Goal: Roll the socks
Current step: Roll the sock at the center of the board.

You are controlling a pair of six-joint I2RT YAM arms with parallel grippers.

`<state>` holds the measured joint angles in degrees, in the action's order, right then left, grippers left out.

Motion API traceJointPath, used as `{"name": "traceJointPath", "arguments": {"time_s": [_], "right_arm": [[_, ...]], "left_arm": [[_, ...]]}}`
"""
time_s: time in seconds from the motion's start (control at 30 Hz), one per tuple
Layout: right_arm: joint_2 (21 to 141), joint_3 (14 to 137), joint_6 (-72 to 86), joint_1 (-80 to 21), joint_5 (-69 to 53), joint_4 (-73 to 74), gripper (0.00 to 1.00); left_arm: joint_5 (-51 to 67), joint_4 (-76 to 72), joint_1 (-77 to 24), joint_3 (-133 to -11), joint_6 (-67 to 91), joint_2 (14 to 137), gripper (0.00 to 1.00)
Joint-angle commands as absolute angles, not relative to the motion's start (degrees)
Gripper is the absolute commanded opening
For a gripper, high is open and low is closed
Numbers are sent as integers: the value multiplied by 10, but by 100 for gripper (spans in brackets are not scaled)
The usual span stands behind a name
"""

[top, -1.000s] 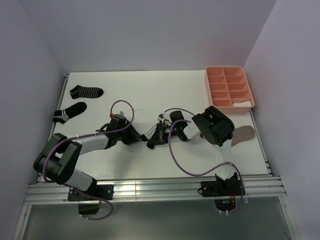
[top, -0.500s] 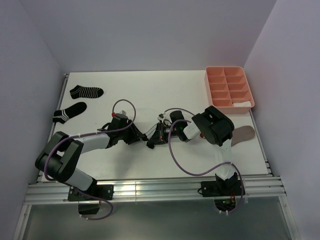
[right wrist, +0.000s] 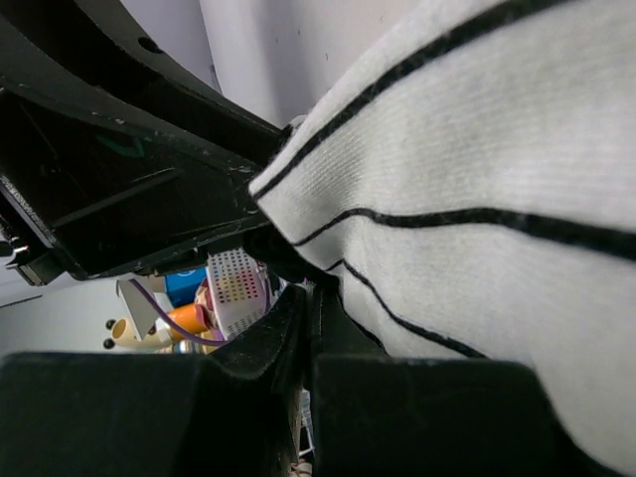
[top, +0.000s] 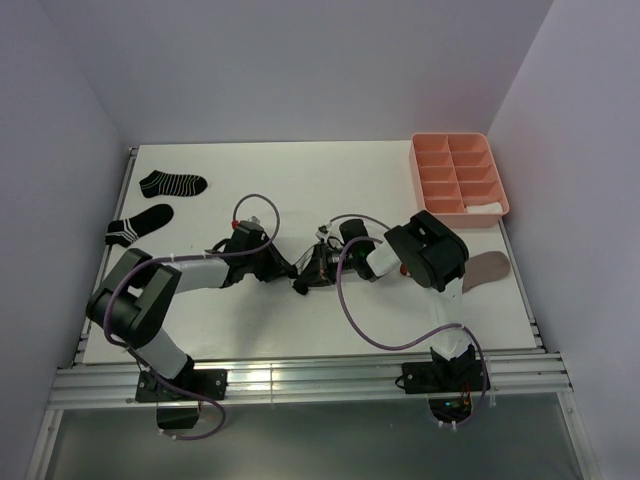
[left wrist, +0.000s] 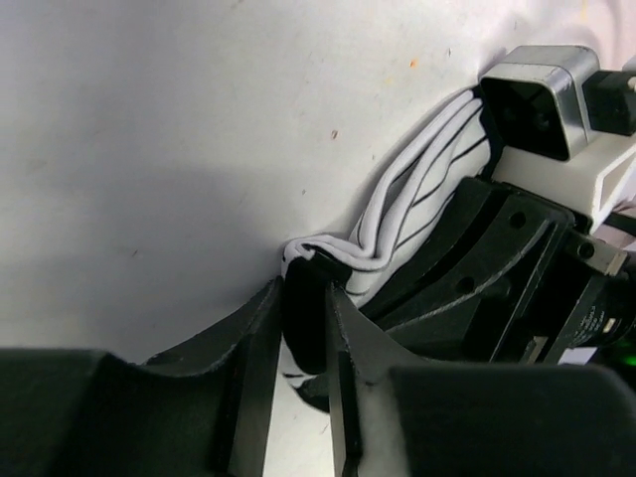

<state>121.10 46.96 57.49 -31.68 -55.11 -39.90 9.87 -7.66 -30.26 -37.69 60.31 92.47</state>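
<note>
Left hand (left wrist: 303, 310) was closing and right hand (right wrist: 308, 303) was clamped on the striped sock (left wrist: 422, 189) at the middle of the counter (top: 330, 180), a matte white surface walled in pale lilac. Much of the sock was hidden by dark fingers. Its soft, thin-lined knit was bunched into folds.

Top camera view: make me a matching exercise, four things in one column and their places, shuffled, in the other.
Things:
1. pink tray
2. black striped socks
3. taupe sock
4. white striped sock

Places:
A. centre
B. right edge
C. back right corner
D. left side

Pairs: 1-C, 2-D, 3-B, 4-A
</note>
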Motion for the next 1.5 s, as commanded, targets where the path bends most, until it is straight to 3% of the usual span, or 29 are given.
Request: {"name": "traceJointPath", "arguments": {"time_s": [0.0,0.17,0.43,0.57,0.77,1.03,1.47], "right_arm": [[1225,472,583,-308,-506,-313,0],[1213,477,567,-308,-495,-290,2],[1096,497,430,-316,-376,-135,27],[1038,495,378,-325,-303,-98,35],[925,482,276,-382,-125,-73,38],[889,482,153,-579,158,-96,45],[997,542,91,-696,292,-123,46]], "left_arm": [[66,20,-312,-379,592,978,30],[48,75,-321,-412,588,1003,1],[-48,306,-324,-571,532,1021,0],[-83,386,-329,-631,506,1029,0],[-77,447,-330,-692,480,1068,0],[-60,463,-330,-715,473,1096,0],[-44,463,-330,-717,483,1099,0]]}}
